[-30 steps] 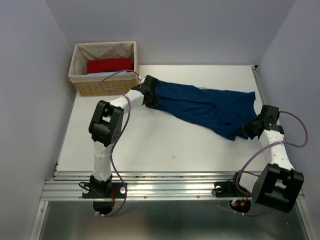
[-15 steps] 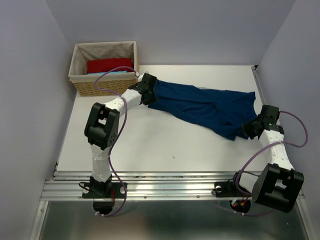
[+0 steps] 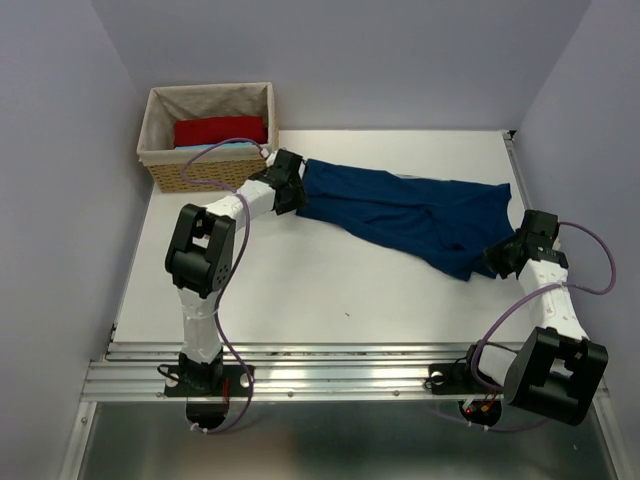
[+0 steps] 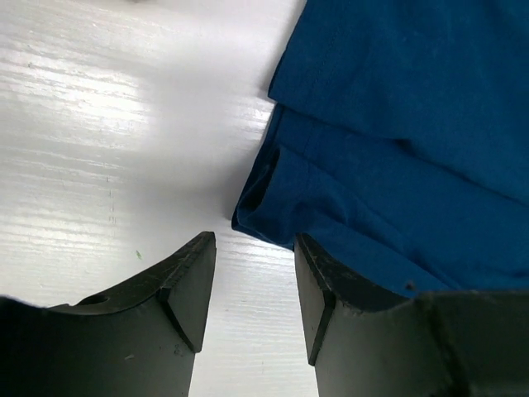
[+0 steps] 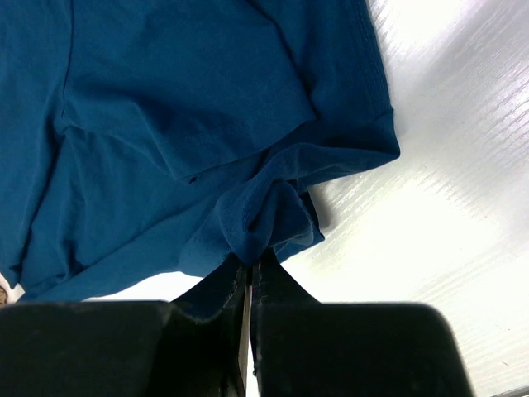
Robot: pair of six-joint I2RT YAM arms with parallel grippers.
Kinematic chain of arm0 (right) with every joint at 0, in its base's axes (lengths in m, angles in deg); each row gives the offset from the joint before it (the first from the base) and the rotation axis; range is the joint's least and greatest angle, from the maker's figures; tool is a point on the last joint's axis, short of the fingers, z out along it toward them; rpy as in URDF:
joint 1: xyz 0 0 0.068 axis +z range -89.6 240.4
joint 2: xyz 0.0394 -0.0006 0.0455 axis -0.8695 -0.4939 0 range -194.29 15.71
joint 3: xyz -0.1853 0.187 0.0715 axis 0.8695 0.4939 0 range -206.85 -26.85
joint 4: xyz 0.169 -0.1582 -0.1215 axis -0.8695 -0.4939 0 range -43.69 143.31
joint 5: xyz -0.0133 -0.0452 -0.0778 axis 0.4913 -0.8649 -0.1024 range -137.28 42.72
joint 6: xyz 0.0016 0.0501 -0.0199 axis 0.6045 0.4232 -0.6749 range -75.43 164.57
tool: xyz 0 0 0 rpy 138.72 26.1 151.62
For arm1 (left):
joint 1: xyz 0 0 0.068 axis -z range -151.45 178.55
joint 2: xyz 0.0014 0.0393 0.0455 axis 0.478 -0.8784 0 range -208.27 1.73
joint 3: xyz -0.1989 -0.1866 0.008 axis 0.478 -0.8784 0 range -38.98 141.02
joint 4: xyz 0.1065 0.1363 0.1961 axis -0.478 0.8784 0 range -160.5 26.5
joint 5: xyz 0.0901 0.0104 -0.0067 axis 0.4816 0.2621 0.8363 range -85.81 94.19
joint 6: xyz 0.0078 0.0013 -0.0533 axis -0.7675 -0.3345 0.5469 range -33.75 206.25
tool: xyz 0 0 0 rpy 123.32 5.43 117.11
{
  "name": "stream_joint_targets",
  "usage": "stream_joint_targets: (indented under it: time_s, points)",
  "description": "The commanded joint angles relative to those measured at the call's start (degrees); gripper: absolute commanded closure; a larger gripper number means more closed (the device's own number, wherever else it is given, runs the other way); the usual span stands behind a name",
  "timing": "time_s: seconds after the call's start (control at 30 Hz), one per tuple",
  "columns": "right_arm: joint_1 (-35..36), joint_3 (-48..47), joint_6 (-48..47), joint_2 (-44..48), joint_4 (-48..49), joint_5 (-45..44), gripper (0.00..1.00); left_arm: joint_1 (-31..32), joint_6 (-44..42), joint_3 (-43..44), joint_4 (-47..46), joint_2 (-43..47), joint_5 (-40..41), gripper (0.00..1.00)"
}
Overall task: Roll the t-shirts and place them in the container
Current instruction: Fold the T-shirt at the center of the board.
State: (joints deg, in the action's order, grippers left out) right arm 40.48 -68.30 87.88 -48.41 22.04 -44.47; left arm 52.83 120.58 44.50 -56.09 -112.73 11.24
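On the white tabletop (image 3: 300,290) the dark navy-blue soft cloth t-shirt (image 3: 400,210) lies stretched from upper left to centre right, its right end pinched in the clenched right gripper (image 5: 250,269), while the left gripper (image 4: 254,241) has just parted and released its corner, suggesting spreading is finishing.

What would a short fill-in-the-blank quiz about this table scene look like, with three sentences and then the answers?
1. The right gripper is ____ on a bunched corner of the navy-blue t-shirt.
2. The left gripper stands ____, with the shirt's other end lying just ahead of its fingers.
3. The wicker basket holding a red cloth stands at the far ____ corner of the table.

Missing words: shut; open; left
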Motion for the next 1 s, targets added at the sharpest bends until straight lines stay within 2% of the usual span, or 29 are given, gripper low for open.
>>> stream_joint_targets:
  time_s: [0.0,0.43,0.47,0.57,0.6,0.97]
  points:
    - [-0.47,0.06,-0.6,1.19,1.3,0.35,0.99,-0.81,-1.02,0.8,-2.98,1.08,-1.6,0.47]
    - [-0.47,0.23,-0.42,1.54,1.12,0.27,0.99,-0.89,-0.58,2.56,-4.57,-2.7,-5.47,0.6]
    - [-0.47,0.23,-0.42,1.54,1.21,0.27,0.99,-0.89,-0.58,2.65,-4.57,-2.7,-5.38,0.64]
    - [-0.47,0.23,-0.33,1.45,1.21,0.27,0.99,-0.98,-0.4,3.09,-4.05,-2.35,-5.03,0.89]
    - [-0.47,0.23,-0.33,1.54,1.12,0.27,0.99,-0.89,-0.4,3.09,-3.61,-1.74,-4.85,1.0]
    - [-0.47,-0.56,-0.77,1.8,0.59,-0.35,0.99,-0.89,-1.1,0.64,1.32,7.31,-3.97,1.0]
